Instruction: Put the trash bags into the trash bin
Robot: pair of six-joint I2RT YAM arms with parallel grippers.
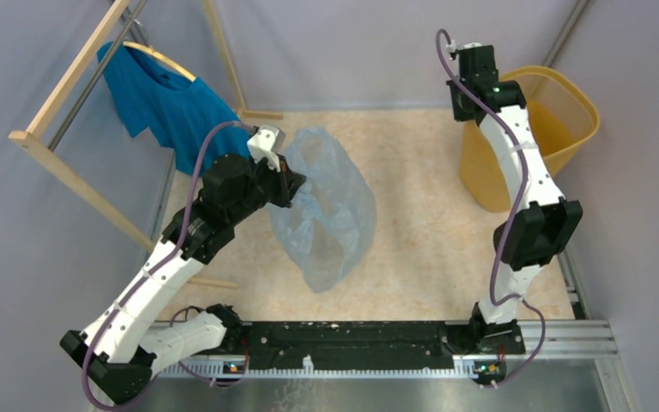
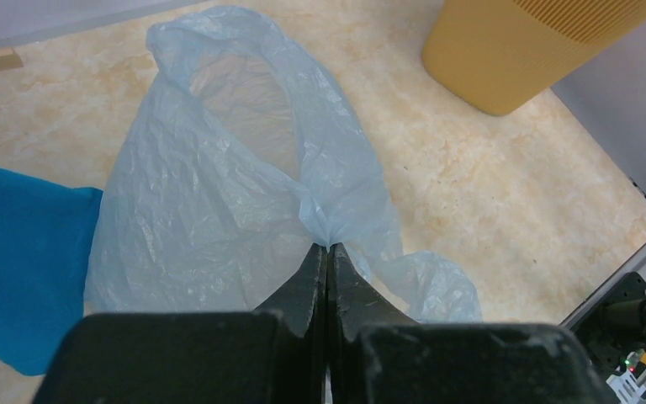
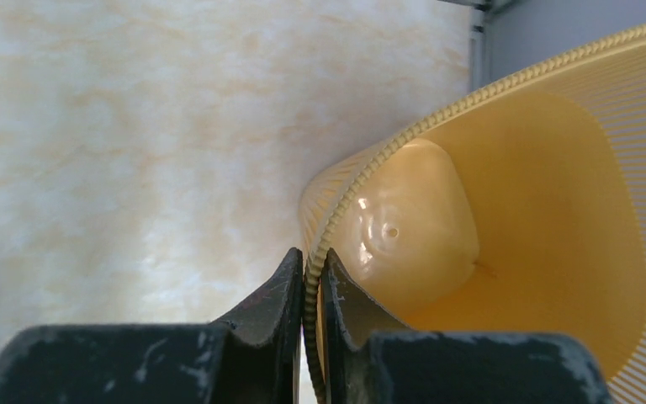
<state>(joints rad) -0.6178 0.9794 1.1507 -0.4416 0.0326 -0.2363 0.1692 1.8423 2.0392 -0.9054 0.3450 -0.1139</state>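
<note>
Pale grey walls (image 1: pixel 17 257) close in the workspace on the left, far and right sides. At the far left a wooden rack (image 1: pixel 69 176) leans across the corner, and a blue T-shirt (image 1: pixel 172 107) hangs from it, its hem reaching down over the edge of the table (image 1: pixel 429 232). The tabletop is a matte beige surface with a cream, marbled pattern.

Just right of the shirt, the left gripper (image 2: pixel 328 247) is clenched on the trash bag (image 1: pixel 330 210). Its two fingertips are pressed together on a gathered fold of the thin film. The bag is pale grey-blue, translucent and crinkled. It spreads wide over the left-centre of the table with its mouth gaping toward the far side, and the marbling shows through it. One edge lies close beside the shirt.

Bare tabletop separates the bag from the trash bin (image 1: pixel 571 129), which stands well apart in the far right corner against the wall. The right gripper (image 3: pixel 311 257) grasps the bin's ribbed rim, with one finger outside the wall and one inside. The wrist view looks down into the smooth yellow-orange interior.

A metal rail (image 1: pixel 579 336) runs along the near edge, where the arms are mounted.
</note>
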